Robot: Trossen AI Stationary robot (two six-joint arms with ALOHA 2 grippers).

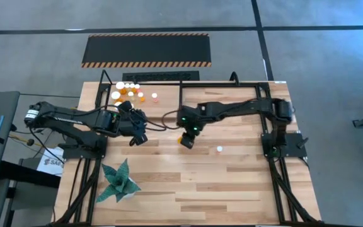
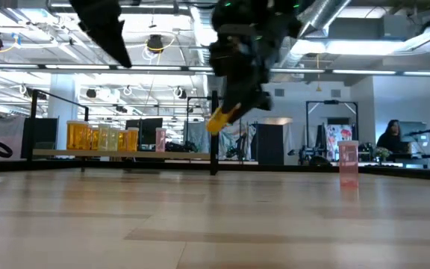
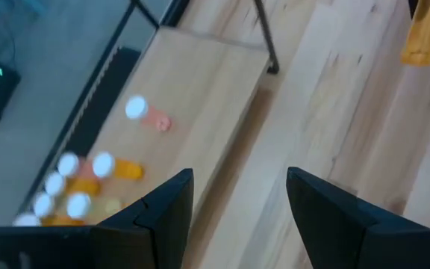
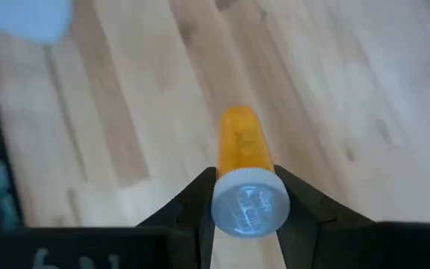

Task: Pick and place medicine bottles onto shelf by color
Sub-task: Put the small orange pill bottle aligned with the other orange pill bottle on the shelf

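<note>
An orange medicine bottle with a white cap hangs above the middle of the table, and my right gripper is shut on it. It also shows tilted in the low view as the orange bottle. The wooden shelf stands at the table's far left. Several white-capped medicine bottles stand on their bases at its left end. My left gripper hovers open and empty over the table, just near of the shelf. One pinkish bottle stands alone on the table, right of my right gripper. My right gripper pinches the bottle at its white cap end, one finger on each side. The orange body reaches forward past the fingertips, in line with the fingers, which slant downward. The bottle is lifted clear of the table, its base lower than its cap.
A green paper plant sits near the table's front left. Black frame rails run along the table's far edge and both sides. The lone pinkish bottle stands right of centre. Bare wood lies near of both grippers.
</note>
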